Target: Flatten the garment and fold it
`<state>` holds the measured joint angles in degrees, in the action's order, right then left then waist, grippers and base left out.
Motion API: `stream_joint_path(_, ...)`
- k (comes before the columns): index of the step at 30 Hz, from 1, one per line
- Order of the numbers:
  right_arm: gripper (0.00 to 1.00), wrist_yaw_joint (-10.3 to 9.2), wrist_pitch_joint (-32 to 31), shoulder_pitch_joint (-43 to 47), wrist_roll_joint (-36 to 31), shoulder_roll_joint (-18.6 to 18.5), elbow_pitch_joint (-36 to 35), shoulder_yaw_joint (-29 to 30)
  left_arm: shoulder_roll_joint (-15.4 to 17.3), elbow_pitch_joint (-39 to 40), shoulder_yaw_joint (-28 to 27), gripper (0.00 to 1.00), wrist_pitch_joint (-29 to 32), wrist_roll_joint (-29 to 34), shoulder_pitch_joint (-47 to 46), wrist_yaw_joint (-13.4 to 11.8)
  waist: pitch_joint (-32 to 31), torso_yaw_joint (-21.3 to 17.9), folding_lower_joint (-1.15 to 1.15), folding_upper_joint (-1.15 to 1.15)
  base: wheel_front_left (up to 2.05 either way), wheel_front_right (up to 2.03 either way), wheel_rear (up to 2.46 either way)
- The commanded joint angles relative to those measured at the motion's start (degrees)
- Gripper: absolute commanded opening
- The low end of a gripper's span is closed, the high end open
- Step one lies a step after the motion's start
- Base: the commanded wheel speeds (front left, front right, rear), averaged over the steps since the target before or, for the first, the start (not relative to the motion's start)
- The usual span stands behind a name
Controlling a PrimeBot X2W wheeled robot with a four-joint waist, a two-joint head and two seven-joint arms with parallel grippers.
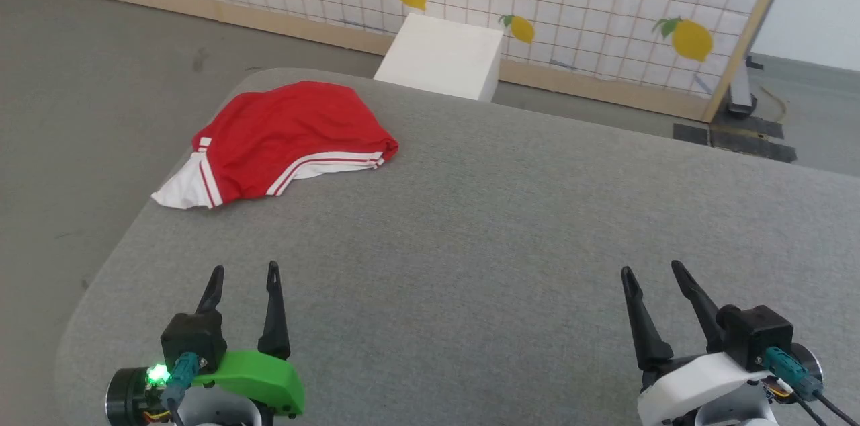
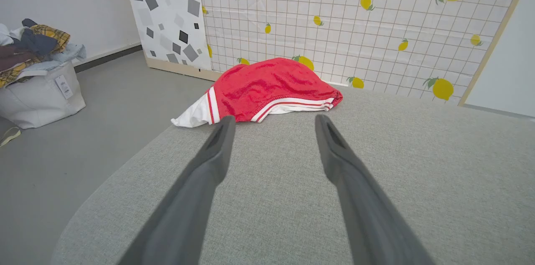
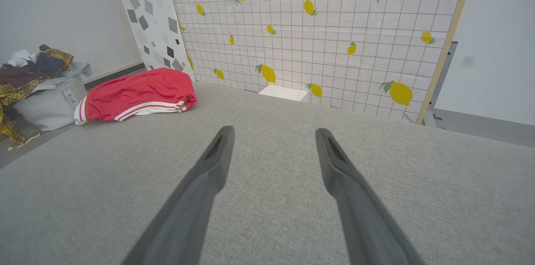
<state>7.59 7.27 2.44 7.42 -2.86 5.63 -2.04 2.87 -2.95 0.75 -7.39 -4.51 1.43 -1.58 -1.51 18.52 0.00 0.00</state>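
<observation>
- Head view: the garment [image 1: 282, 140] is seen bunched in a red heap at the far left corner of the grey counter [image 1: 510, 238], with a white sleeve edged in red-and-white stripes spread toward the counter's left edge. The left gripper [image 1: 244, 276] is held at the lower left and the right gripper [image 1: 652, 275] at the lower right — both with fingers spread wide, nothing between them, well apart from the garment. A white box [image 1: 443, 56] is set on the floor beyond the counter's far edge, in front of a lemon-patterned panel [image 1: 537, 3].
- Left wrist view: the left gripper [image 2: 273, 121] is pointed straight at the garment [image 2: 267, 87], which is seen between and beyond the two spread fingers, not touched by them. A white bag heaped with clothes [image 2: 37, 85] is seen on the floor to the left.
- Right wrist view: the right gripper [image 3: 273, 133] is held wide and empty over bare counter [image 3: 418, 181] — the garment [image 3: 136, 93] lies far off to the upper left, near the counter's edge, with the bag of clothes [image 3: 46, 98] just beyond it.
</observation>
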Motion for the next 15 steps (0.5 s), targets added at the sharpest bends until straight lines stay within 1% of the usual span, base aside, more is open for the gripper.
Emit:
stream_joint_path(1,1.0,-0.05,0.7,0.8,0.7,0.0,0.4,-0.3,0.3,0.0,0.0,1.0,-0.6,-0.1,0.8,-0.3,-0.2,0.8,0.0,0.0,0.0,0.0,0.0)
stream_joint_path(15,1.0,-0.06,2.3,0.8,1.6,0.0,1.8,-1.6,0.4,-1.0,0.1,1.0,-2.2,-0.6,0.9,-0.2,-0.6,4.0,0.0,0.0,0.0,0.0,0.0)
